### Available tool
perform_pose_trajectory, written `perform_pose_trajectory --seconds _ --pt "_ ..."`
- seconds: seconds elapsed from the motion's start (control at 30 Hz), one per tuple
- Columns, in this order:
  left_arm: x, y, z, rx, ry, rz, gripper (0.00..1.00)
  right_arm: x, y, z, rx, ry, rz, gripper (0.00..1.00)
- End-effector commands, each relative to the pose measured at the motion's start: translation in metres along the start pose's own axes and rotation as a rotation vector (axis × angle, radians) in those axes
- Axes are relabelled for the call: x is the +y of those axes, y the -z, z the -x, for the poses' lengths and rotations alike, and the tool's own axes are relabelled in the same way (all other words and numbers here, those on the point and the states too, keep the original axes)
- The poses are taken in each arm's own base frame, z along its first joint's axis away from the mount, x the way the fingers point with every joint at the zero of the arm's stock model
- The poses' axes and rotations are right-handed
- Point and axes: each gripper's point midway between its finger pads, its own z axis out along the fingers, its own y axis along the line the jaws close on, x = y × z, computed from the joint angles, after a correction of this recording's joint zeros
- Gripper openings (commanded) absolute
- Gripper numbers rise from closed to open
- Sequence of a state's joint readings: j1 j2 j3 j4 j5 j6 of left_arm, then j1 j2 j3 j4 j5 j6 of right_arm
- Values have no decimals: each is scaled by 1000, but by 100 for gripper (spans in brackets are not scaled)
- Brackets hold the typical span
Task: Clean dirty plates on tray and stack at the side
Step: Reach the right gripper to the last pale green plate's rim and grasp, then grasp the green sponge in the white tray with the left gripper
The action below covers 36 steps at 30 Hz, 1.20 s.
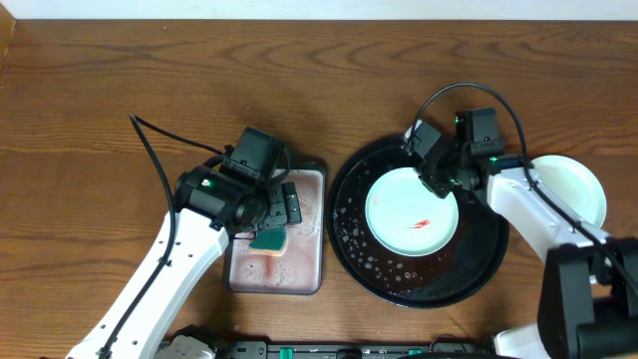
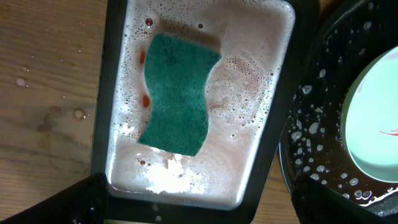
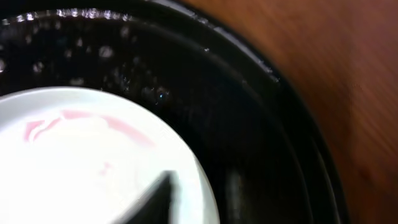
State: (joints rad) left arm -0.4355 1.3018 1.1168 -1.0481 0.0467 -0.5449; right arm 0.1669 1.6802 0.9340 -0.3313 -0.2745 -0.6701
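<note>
Red-smeared pale plate point(image 1: 412, 217) flat on wet black tray point(image 1: 399, 287); another plate point(image 1: 580, 189), seemingly clean, beside it.

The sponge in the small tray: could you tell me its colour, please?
The sponge is teal green on top, clearest in the left wrist view.

I can count two plates: one smeared plate point(image 1: 412, 221) on the one round black tray point(image 1: 349, 231), one plain plate point(image 1: 583, 194) at its three o'clock. One grey tray point(image 1: 299, 269) holds one teal sponge point(image 1: 267, 239).
</note>
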Motion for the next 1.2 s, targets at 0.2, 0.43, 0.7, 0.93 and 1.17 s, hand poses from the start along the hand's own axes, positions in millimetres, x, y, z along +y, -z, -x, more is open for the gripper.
perform_pose_trajectory --seconds 0.2,0.43,0.7,0.93,1.17 --pt "2 1 2 -6 -6 8 94 14 -34 -26 78 -12 82 14" --pt "2 1 2 -6 -6 8 94 -3 -23 -26 102 -175 -20 1" --pt "2 1 2 -6 -6 8 94 -9 13 -32 141 -580 -139 1" --pt "2 1 2 -6 -6 8 94 19 44 -55 258 -889 -133 1" --pt "2 1 2 -6 -6 9 94 30 56 -97 442 -989 -237 4"
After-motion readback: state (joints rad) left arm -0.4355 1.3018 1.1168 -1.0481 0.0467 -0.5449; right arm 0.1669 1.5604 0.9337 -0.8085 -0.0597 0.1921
